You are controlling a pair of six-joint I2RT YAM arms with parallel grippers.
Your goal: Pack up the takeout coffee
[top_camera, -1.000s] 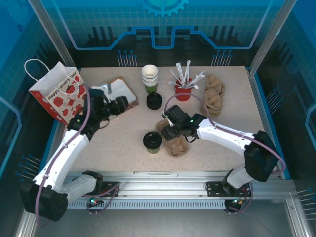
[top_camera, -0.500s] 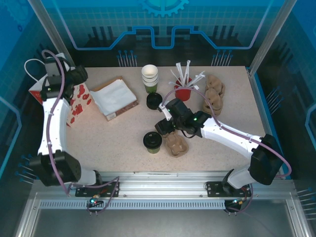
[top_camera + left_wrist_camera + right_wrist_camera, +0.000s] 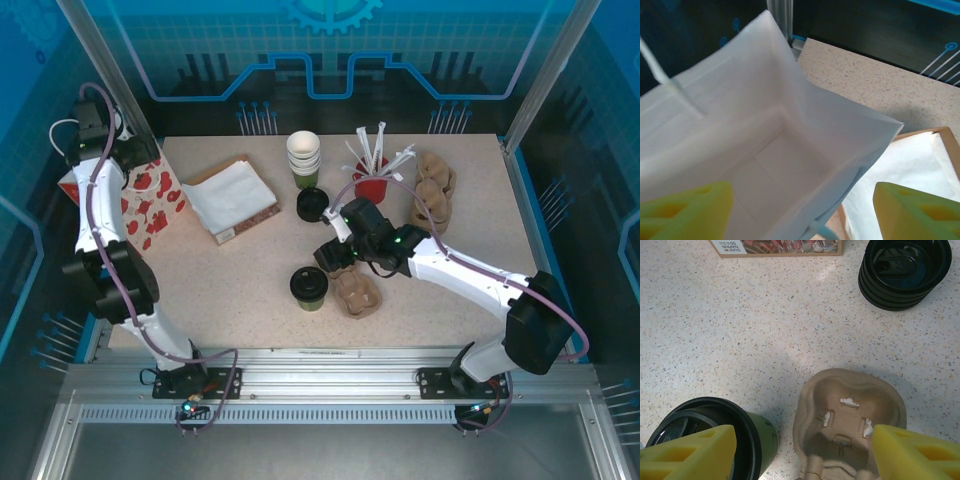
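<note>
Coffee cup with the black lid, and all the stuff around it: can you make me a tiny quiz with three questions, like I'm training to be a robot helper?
1. True or false: the takeout coffee already sits inside the paper bag.
2. What lies on the table right beside the coffee? A) the red straw cup B) the cardboard cup carrier C) the stack of black lids
3. Fill in: the open gripper above the bag's mouth belongs to the ____ arm.

Key: 1. False, it stands on the table. 2. B. 3. Left: the left gripper looks down into the bag.
</note>
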